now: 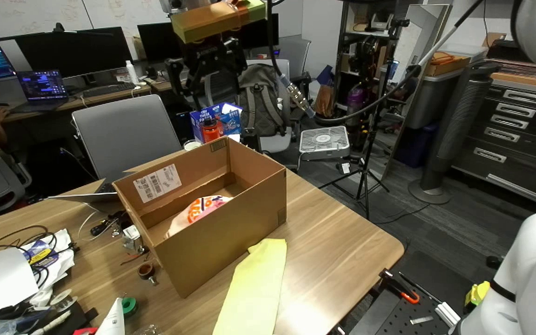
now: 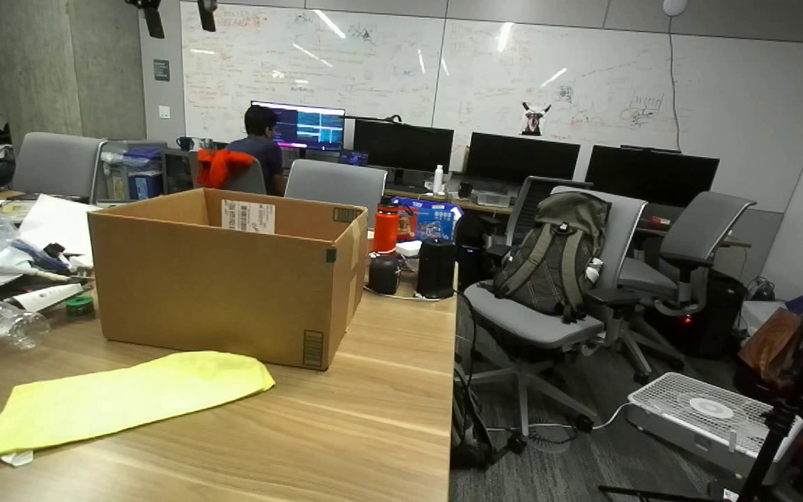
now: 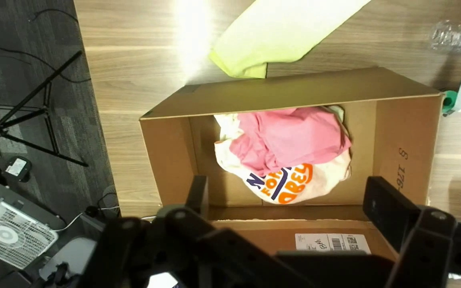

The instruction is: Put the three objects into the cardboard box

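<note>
The brown cardboard box stands upright on the table with its top open, in both exterior views. In the wrist view, a cream cloth with orange and purple lettering lies on the box floor. A crumpled pink cloth rests on top of the cream cloth, covering part of its lettering. Beside the pink cloth a pale crumpled patch shows; whether it is a separate white lump or part of the cream cloth, I cannot tell. My gripper hangs high above the box, jaws wide apart with nothing between them. An exterior view catches only its fingertips.
A yellow strip lies on the table along the box's near side. Cables, paper, a green roll and other clutter crowd one side. A red bottle stands behind the box. A black tripod stands off the table's edge.
</note>
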Controlling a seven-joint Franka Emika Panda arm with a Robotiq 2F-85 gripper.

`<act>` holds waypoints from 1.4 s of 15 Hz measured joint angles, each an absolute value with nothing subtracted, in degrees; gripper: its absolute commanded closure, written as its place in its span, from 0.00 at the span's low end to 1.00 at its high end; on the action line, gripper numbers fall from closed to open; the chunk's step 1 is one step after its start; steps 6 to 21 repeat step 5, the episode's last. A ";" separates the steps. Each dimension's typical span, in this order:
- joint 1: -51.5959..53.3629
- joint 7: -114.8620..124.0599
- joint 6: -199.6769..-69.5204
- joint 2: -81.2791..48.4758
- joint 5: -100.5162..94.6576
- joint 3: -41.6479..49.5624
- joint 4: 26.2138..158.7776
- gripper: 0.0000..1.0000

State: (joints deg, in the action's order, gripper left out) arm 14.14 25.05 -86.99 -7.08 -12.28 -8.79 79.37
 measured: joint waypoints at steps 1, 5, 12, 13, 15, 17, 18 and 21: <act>13.95 24.83 -86.77 -6.05 -11.72 -8.76 80.43 0.00; 12.69 23.34 -86.42 -1.10 -8.46 -8.52 85.71 0.00; 12.69 23.34 -86.42 -1.10 -8.46 -8.52 85.71 0.00; 12.69 23.34 -86.42 -1.10 -8.46 -8.52 85.71 0.00; 12.69 23.34 -86.42 -1.10 -8.46 -8.52 85.71 0.00; 12.69 23.34 -86.42 -1.10 -8.46 -8.52 85.71 0.00; 12.69 23.34 -86.42 -1.10 -8.46 -8.52 85.71 0.00; 12.69 23.34 -86.42 -1.10 -8.46 -8.52 85.71 0.00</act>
